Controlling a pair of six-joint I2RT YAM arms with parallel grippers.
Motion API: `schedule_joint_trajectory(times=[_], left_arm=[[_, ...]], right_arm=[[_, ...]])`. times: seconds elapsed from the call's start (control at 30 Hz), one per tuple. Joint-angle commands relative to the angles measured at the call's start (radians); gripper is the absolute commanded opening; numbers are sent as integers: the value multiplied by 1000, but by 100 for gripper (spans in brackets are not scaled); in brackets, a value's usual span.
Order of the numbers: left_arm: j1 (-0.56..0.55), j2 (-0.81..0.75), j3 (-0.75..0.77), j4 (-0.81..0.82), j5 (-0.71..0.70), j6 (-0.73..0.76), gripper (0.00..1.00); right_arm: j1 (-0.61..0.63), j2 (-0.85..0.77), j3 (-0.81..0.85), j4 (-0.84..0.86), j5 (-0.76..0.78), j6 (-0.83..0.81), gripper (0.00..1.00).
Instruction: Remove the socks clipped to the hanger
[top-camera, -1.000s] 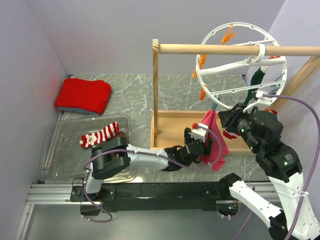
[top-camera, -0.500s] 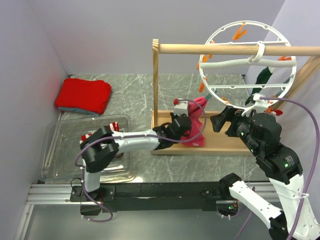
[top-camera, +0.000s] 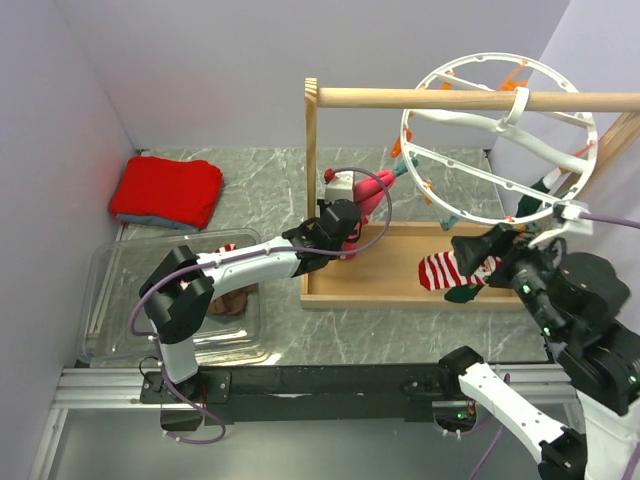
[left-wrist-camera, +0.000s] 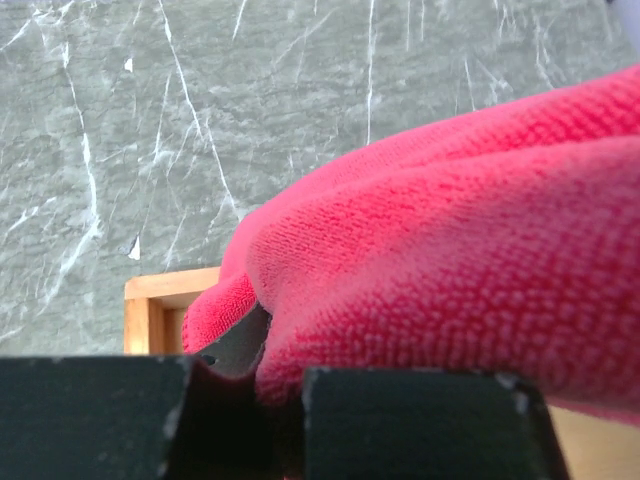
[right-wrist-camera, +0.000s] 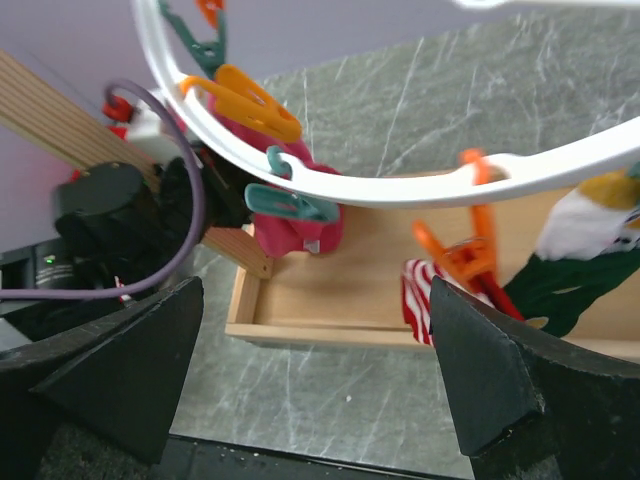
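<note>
The white ring hanger hangs tilted from the wooden rail, with orange and teal clips on it. A red-and-white striped sock and a dark green sock dangle from its near rim over the wooden base. My left gripper is shut on a plain pink cloth. The cloth's far end runs up to a teal clip. My right gripper is open and empty, just right of the striped sock. Another striped sock lies in the clear bin, mostly hidden by my left arm.
The wooden frame has a top rail, a post and a tray-like base. A clear plastic bin sits front left. A folded red cloth lies back left. Walls close in on both sides.
My left gripper closed on the pink cloth and drew it left and back. My right gripper opened and pulled away to the right. The hanger swung and tilted, bringing the striped sock into view.
</note>
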Motion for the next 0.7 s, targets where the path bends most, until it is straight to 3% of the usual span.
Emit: schedule_joint_trajectory(times=[0.0,0.33,0.67], left_arm=[[2,-3,21,-5,25,41,1],[12,-46,-3,7,69,38,1],[12,-77,-28,-2,117,13,1]], right_arm=[[5,-9,83,-56,30,-27,100],[5,40,57,-22,160,-148,98],[5,55,-49,143,39,-272,95]])
